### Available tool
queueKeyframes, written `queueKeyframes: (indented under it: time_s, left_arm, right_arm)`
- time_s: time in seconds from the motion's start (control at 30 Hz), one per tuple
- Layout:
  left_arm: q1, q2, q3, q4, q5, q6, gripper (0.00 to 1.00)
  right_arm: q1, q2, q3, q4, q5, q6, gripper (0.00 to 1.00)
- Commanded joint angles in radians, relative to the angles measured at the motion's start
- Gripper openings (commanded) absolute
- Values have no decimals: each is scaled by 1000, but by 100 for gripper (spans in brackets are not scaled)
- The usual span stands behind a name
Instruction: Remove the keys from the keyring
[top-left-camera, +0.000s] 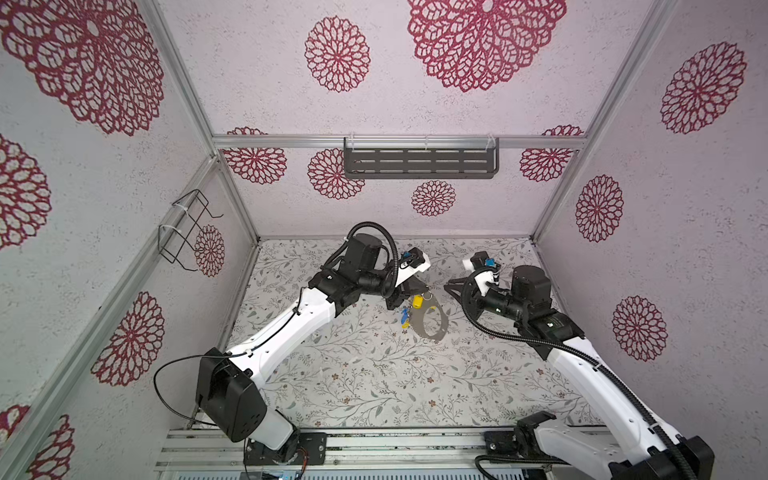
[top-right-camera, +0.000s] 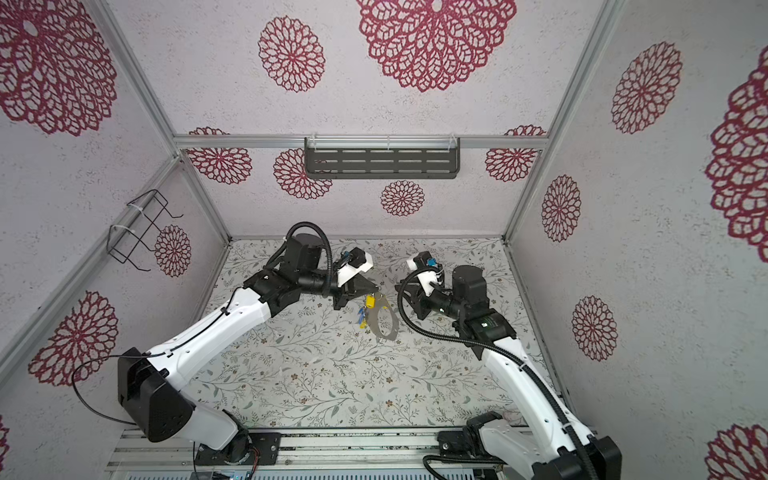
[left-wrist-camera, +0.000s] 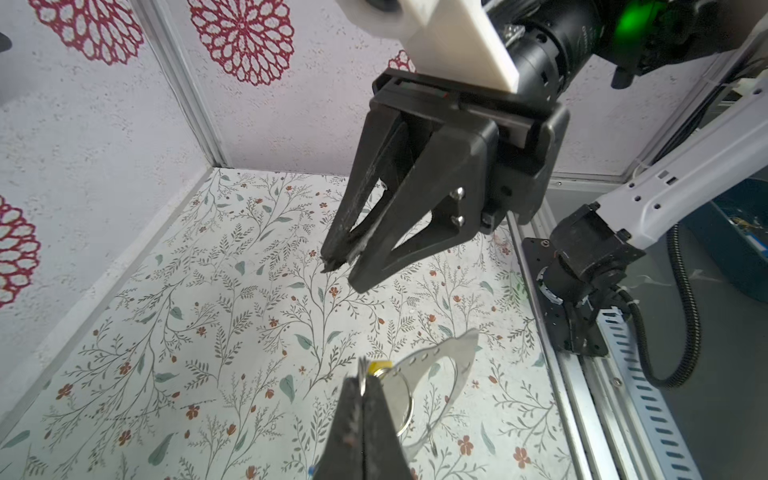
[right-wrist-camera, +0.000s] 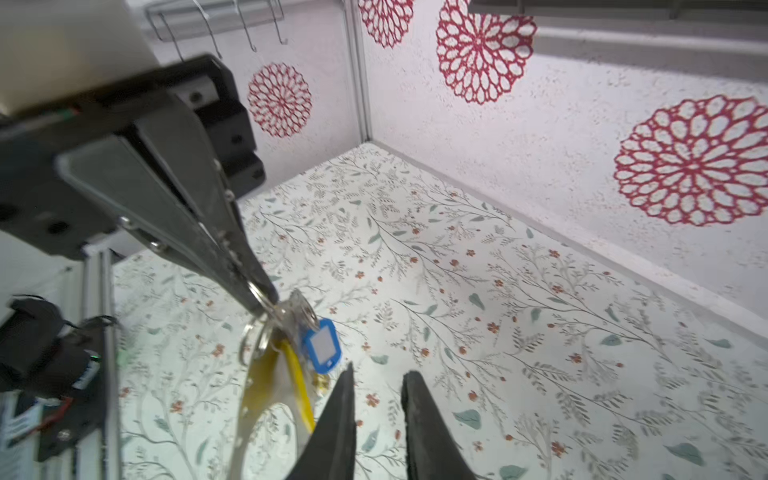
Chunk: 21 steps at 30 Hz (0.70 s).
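Well, nothing looks freed yet: left jaws clamped on the flat grey metal keyring (left-wrist-camera: 465, 349) above the worktop (top-left-camera: 353, 374), yellow and blue plastic key tags (right-wrist-camera: 322, 347) dangling from it, right jaws slightly parted, empty.

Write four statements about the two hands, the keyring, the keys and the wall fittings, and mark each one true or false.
1. The left hand is shut on the keyring. True.
2. The right hand grips a blue key. False: its jaws stand apart with nothing between them, and it is off to the side of the keyring.
3. A blue key and a yellow key hang by the keyring. True.
4. The wire rack hangs on the right wall. False: in both top views it is on the left wall.
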<state>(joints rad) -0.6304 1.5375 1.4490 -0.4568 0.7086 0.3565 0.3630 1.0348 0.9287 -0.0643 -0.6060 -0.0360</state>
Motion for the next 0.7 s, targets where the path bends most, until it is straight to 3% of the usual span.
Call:
queueKeyframes:
  time_s: [0.0,0.17,0.67]
  left_arm:
    - [-5,12,49,-134,46,76,0]
    - [-5,18,56,-146,52,78,0]
    - [-2,36,91,-149,78,68,0]
  right_arm:
    - [4,11,-8,126,-154,118,18]
    - [37,48,-19,150,-177,112,29]
    - [72,84,-41,196,-184,109,31]
